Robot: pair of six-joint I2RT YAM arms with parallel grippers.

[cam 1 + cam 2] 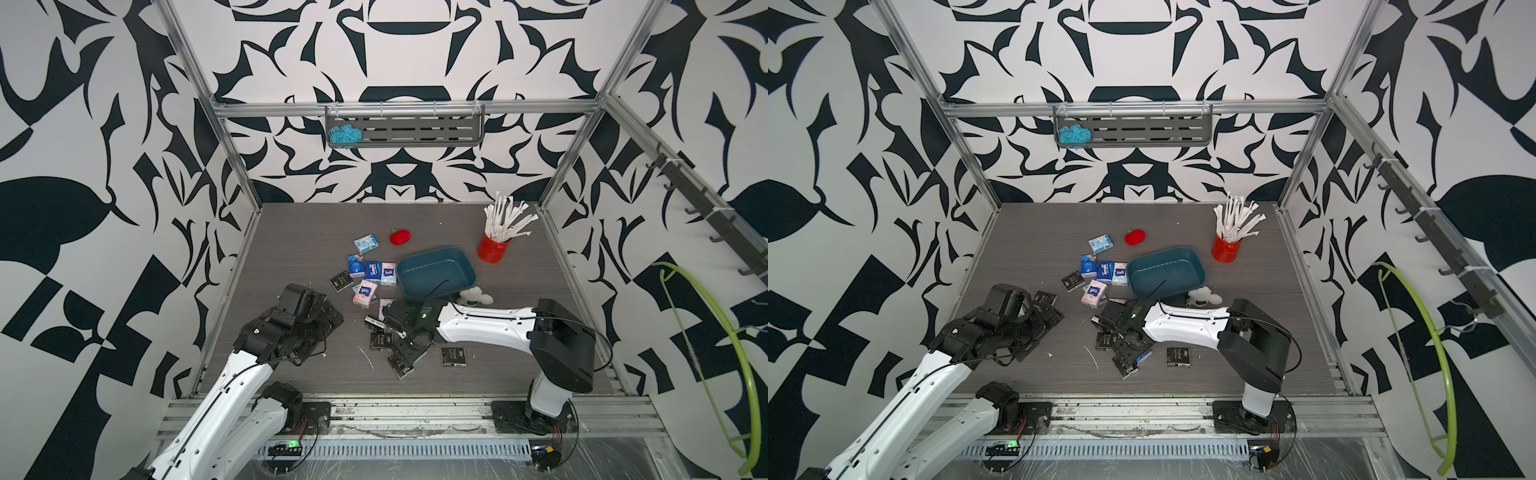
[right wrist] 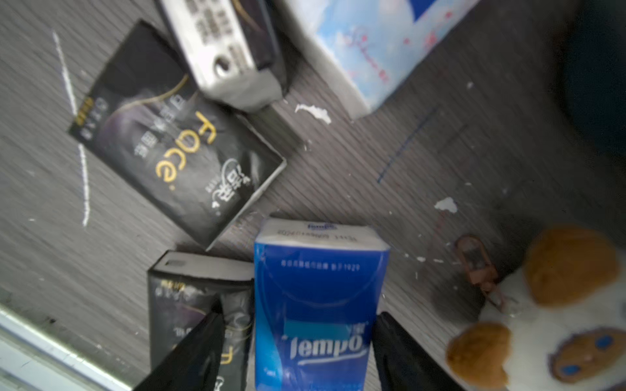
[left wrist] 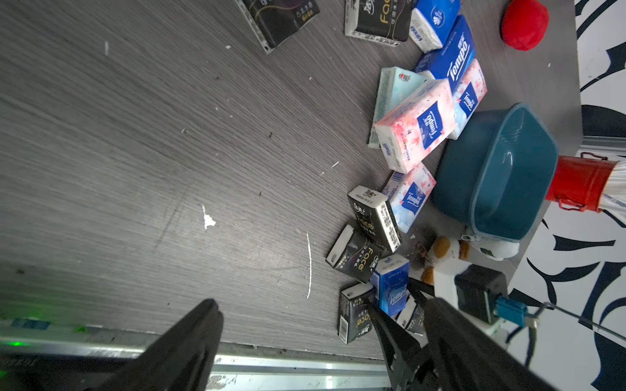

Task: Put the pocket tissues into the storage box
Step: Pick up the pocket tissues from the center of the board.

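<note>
Top views both show the left gripper (image 3: 291, 304) tucked at lower left, jaws wide apart, pocket tissues (image 1: 372, 270) strewn mid-frame outside the storage box (image 1: 432, 270), and the right gripper (image 2: 299, 311) extended leftward from lower right, jaws parted astride a blue pack (image 2: 318, 287).

Right wrist view was soft: dark blue pack (image 2: 318, 304) ran off the frame edge between the jaws, plush toy (image 2: 542, 321) was cropped at the corner, storage box (image 2: 596, 84) was only a dark blur. In both top views the right arm (image 1: 482, 322) covered most of that pack.
</note>
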